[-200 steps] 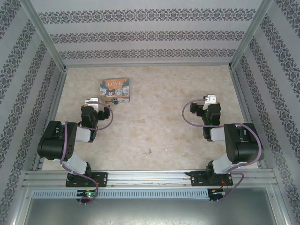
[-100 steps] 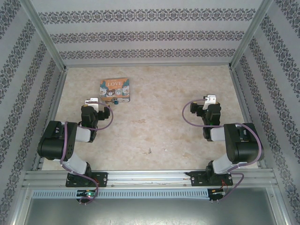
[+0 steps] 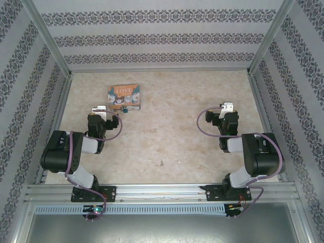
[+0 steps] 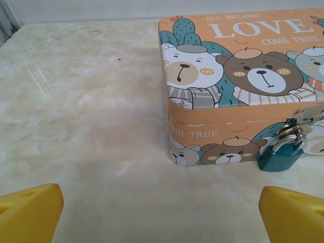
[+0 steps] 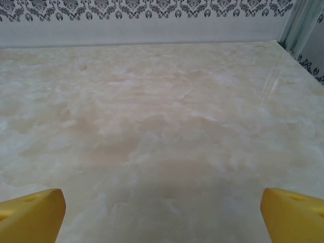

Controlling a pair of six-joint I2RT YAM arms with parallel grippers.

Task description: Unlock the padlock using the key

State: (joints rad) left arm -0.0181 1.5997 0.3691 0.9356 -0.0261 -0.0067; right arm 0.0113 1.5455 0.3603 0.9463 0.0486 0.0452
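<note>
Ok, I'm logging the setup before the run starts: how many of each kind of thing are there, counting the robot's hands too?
Box: 1
Padlock: 1
Hands, left hand and right hand, both open: 2
Total: 4

Free table point(image 5: 152, 126) ahead; box point(image 4: 238, 76) just beyond left end effector point(image 4: 162, 215)

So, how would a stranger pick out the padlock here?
On the pale marbled table, find the orange LOVE box with cartoon bears, back left. The padlock hangs on the silver hasp at its near side. It is tiny and teal, with a silver shackle.
</note>
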